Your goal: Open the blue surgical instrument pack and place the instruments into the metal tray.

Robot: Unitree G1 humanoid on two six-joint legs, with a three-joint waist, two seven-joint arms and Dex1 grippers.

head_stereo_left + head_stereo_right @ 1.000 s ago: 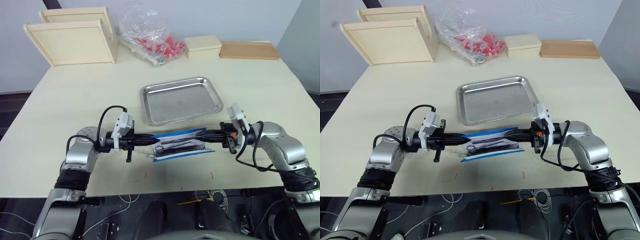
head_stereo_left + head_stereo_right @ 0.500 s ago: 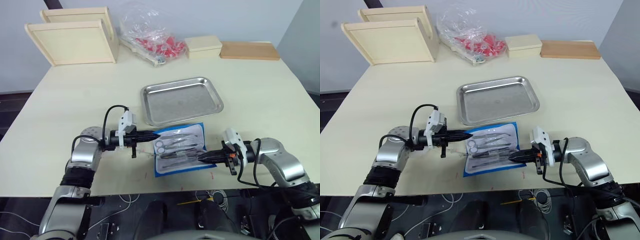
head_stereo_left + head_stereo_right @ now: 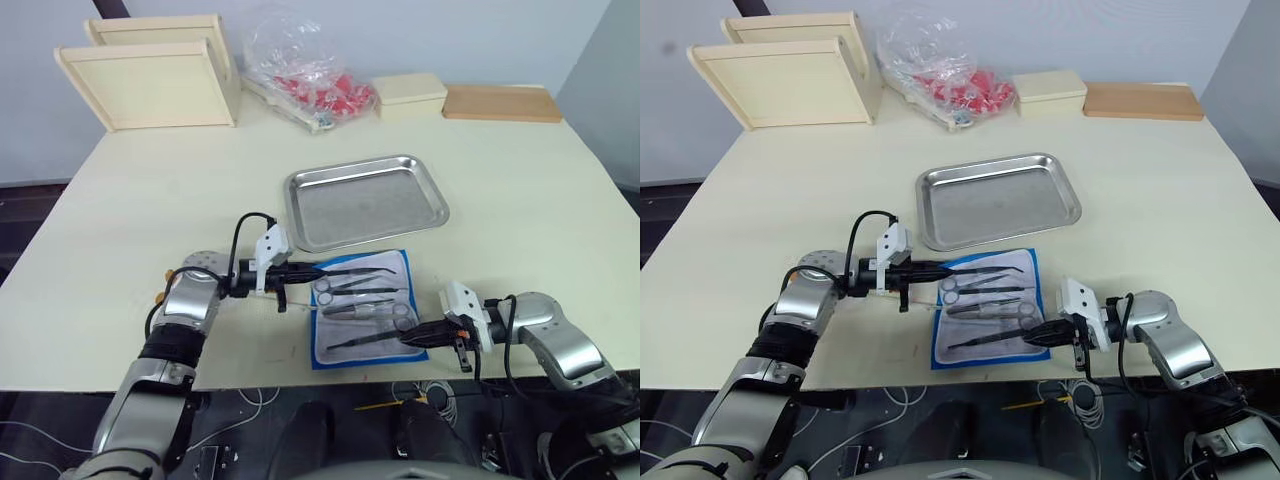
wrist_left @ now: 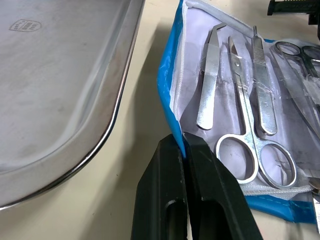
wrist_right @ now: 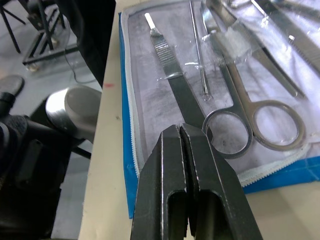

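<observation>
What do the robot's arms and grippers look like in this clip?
Both arms have rounded silver shells over black joints, with loose black cables looping near the wrists. The left gripper and right gripper are slim and black, each behind a white wrist block; a small orange part sits by the right one.

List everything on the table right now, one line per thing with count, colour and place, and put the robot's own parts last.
Blue fabric surgical instrument pack: one, blue with pale lining, lying open at the table's near edge, just in front of the tray.
Thin metal instruments: several, silvery, ring-handled scissors and straight tools, lying in the open pack.
Shiny stainless steel tray: one, silver, table centre, holding nothing.
Pale wooden framed trays: two, far left corner.
Clear plastic bag of red items: one, far edge, middle.
Cream box: one, far edge, right of the bag.
Brown wooden board: one, far right.
Left pincer: black, shut on the pack's edge.
Right pincer: black, shut over the pack's near right corner.
</observation>
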